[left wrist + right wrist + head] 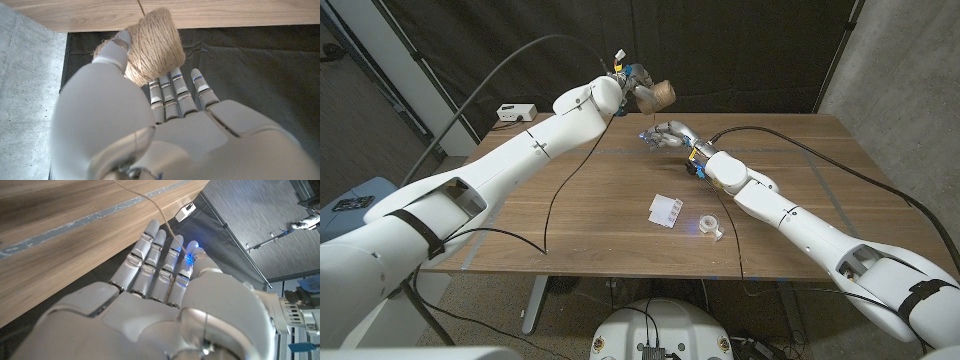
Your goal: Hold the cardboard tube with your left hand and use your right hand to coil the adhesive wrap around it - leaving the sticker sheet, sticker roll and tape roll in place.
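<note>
Twine-wound tube [152, 47] held aloft in left hand [638, 90], well coiled; strand [159, 210] running through right hand [668, 134] fingers; winding unfinished.

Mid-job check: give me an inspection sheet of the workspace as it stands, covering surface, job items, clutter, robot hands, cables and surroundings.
Surface: wooden table, taped line across the far part.
Job's things: tube wound with brown twine-like wrap, held above the far edge; a thin strand runs from it to the right robot hand.
Clutter: sticker sheet and clear tape roll on the table; sticker roll not made out.
Robot hands: left robot hand grips the tube; right robot hand holds the strand.
Cables: black cable draped over the table.
Surroundings: dark curtain, white box.
</note>
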You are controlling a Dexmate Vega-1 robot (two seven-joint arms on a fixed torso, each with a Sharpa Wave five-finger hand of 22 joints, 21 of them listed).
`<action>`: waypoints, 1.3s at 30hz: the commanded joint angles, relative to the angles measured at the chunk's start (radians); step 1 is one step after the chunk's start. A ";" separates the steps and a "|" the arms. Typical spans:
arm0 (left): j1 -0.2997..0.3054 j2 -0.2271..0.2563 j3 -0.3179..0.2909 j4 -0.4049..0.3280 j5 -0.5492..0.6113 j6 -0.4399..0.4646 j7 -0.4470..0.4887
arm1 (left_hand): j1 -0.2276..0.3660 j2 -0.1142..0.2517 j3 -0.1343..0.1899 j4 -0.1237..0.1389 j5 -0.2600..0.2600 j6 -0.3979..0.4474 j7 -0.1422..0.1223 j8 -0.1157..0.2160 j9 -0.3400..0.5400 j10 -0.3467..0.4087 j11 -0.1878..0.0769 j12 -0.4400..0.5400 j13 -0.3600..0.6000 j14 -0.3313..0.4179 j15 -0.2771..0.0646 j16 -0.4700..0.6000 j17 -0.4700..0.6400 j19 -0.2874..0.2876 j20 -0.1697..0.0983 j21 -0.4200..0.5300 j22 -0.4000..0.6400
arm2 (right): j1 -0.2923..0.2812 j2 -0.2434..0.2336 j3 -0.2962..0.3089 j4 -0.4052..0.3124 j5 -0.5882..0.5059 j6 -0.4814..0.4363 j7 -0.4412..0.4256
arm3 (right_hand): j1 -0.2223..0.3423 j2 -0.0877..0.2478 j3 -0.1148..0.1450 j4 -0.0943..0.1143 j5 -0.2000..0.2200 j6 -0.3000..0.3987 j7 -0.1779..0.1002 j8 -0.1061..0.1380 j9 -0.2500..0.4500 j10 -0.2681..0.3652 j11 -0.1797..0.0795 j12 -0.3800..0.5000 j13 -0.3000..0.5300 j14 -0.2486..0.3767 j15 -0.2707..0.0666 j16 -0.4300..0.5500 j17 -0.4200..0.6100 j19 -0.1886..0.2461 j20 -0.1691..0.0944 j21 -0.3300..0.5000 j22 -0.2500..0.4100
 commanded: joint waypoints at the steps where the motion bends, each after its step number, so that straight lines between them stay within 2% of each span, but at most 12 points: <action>1: -0.003 -0.005 0.011 0.013 0.004 0.008 0.009 | 0.045 0.109 0.002 0.006 0.012 0.032 0.021 0.044 0.072 0.010 0.000 0.006 0.082 0.004 0.003 0.006 0.003 -0.003 0.005 0.007 0.005 | -0.043 -0.049 0.024 -0.091 0.009 -0.027 -0.003 | -0.006 0.004 0.002 0.010 0.002 0.011 0.001 -0.002 0.004 0.006 0.000 -0.005 0.002 0.016 -0.138 -0.002 0.003 0.010 -0.076 0.007 0.006; 21: -0.011 -0.016 0.021 0.047 0.012 0.026 0.023 | 0.045 0.110 0.001 0.006 0.016 0.032 0.023 0.040 0.074 0.011 0.002 0.004 0.082 0.005 0.005 0.009 0.004 -0.003 0.006 0.009 0.005 | -0.084 -0.111 0.052 -0.222 -0.019 -0.054 -0.012 | -0.005 0.006 0.009 0.009 0.002 0.027 -0.001 -0.008 0.006 0.026 0.007 -0.011 0.004 0.037 -0.141 0.001 0.012 0.012 -0.075 0.008 0.007; 39: -0.021 -0.029 0.027 0.085 0.003 0.009 0.021 | 0.045 0.111 -0.001 0.006 0.019 0.035 0.026 0.038 0.078 0.012 0.002 0.003 0.084 0.004 0.006 0.011 0.004 -0.004 0.007 0.010 0.006 | -0.120 -0.160 0.089 -0.306 -0.043 -0.073 -0.033 | -0.008 0.008 0.014 0.012 0.001 0.034 0.002 -0.014 0.008 0.038 0.009 -0.017 0.006 0.045 -0.138 0.001 0.020 0.013 -0.074 0.010 0.008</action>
